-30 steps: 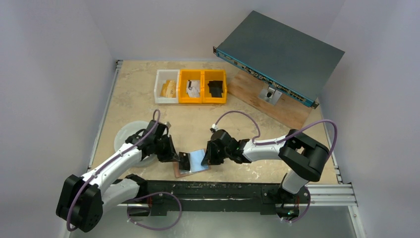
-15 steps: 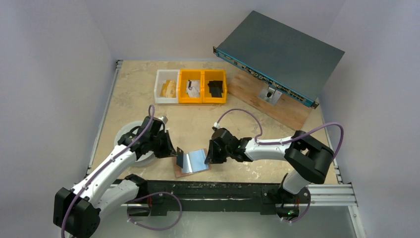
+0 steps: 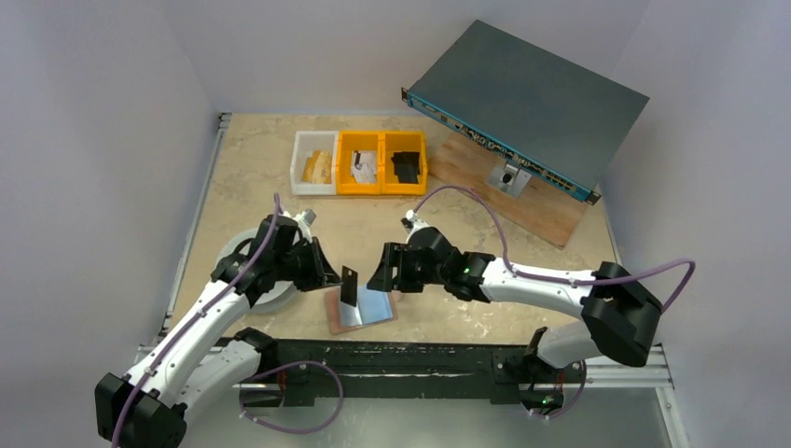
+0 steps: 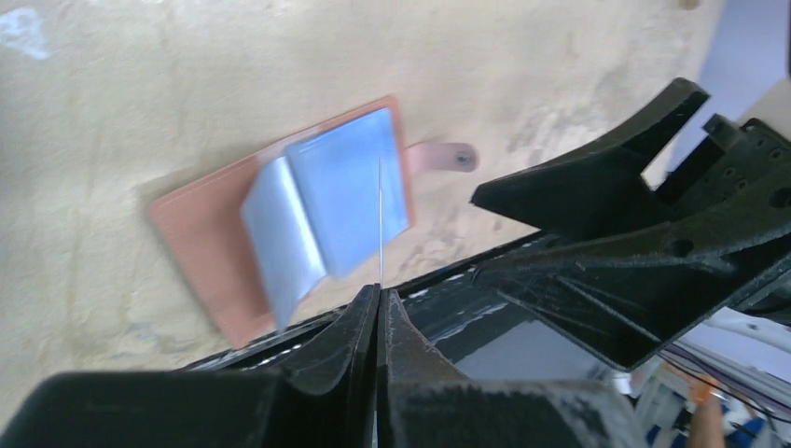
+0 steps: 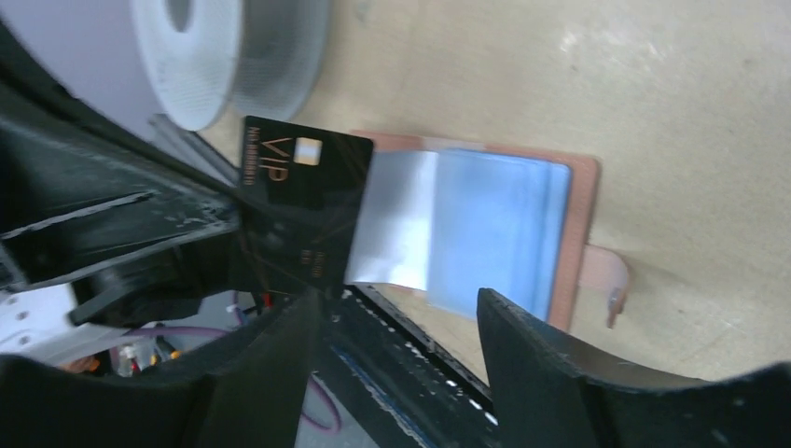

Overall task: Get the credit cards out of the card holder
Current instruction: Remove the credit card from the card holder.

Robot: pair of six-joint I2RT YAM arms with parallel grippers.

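The pinkish-tan card holder [image 3: 371, 315] lies open on the table near the front rail, pale blue inner faces up [image 4: 201, 245] [image 5: 578, 233]. My left gripper [image 3: 336, 279] [image 4: 380, 295] is shut on a black credit card [image 3: 350, 285] printed VIP with a gold chip [image 5: 303, 201]. It holds the card upright above the holder's left half. In the left wrist view the card [image 4: 381, 219] shows edge-on as a thin line. My right gripper [image 3: 381, 274] [image 5: 401, 301] hovers open above the holder's right half, nothing between its fingers.
A white bin [image 3: 314, 163] and two yellow bins [image 3: 382, 161] stand at the back. A grey rack unit [image 3: 527, 98] rests on a wooden board [image 3: 527, 205] at the back right. A white roll [image 3: 241, 259] sits by the left arm. A black rail [image 3: 420, 355] borders the near edge.
My right gripper has opened and moved up off the card holder. The left gripper has lifted the black card up and away from the holder.
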